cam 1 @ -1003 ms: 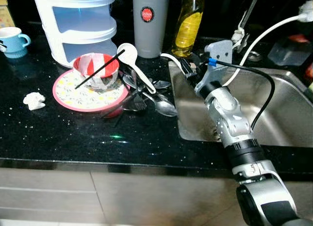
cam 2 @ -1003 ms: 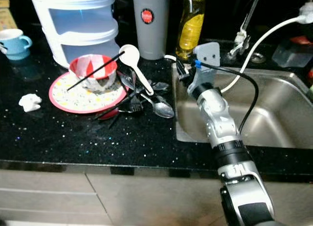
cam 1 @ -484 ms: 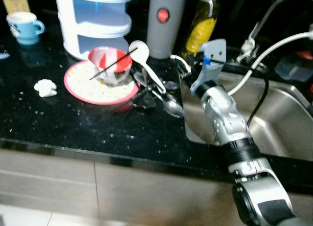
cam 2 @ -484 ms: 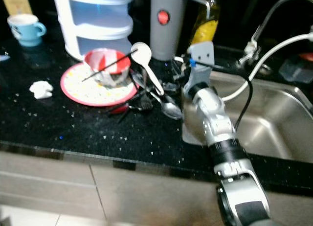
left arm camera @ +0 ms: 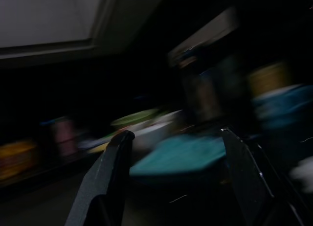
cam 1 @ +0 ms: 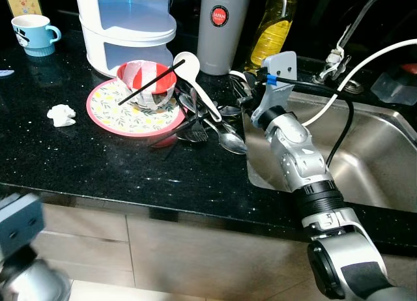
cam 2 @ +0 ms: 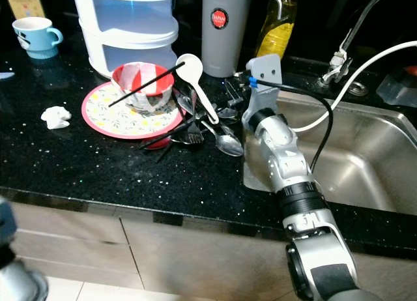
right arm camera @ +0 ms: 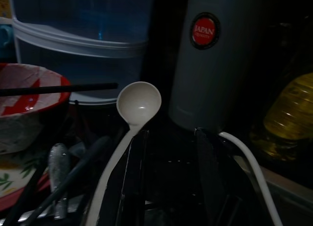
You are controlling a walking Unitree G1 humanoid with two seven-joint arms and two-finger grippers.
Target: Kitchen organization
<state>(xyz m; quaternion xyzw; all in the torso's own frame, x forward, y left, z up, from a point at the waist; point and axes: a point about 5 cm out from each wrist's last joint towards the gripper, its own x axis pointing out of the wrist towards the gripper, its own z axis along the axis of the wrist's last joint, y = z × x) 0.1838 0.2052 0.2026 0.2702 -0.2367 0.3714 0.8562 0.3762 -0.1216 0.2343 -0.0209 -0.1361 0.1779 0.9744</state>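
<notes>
A pile of metal spoons and forks (cam 1: 215, 128) lies on the black counter between a pink-rimmed floral plate (cam 1: 107, 115) and the sink (cam 1: 371, 164). On the plate stands a red-and-white striped bowl (cam 1: 146, 86) with a black chopstick (cam 1: 151, 83) across it. A white soup spoon (cam 1: 190, 70) leans over the pile. My right gripper (right arm camera: 168, 138) hovers open just above the cutlery at the sink's back-left corner, with nothing between its fingers. Low at the counter's front left is my left arm (cam 1: 19, 249). Its gripper (left arm camera: 176, 135) is open in a dark, blurred view.
Behind the plate stand a white stacked container (cam 1: 130, 27), a grey thermos (cam 1: 221, 24) and a yellow oil bottle (cam 1: 270, 30). A blue mug (cam 1: 34, 35) and a crumpled tissue (cam 1: 62, 114) sit to the left. A faucet (cam 1: 345, 43) and white hose (cam 1: 365, 70) hang over the sink.
The camera has shifted and steadied. My left arm has come up into view at the bottom left. The right gripper stays over the cutlery by the sink corner.
</notes>
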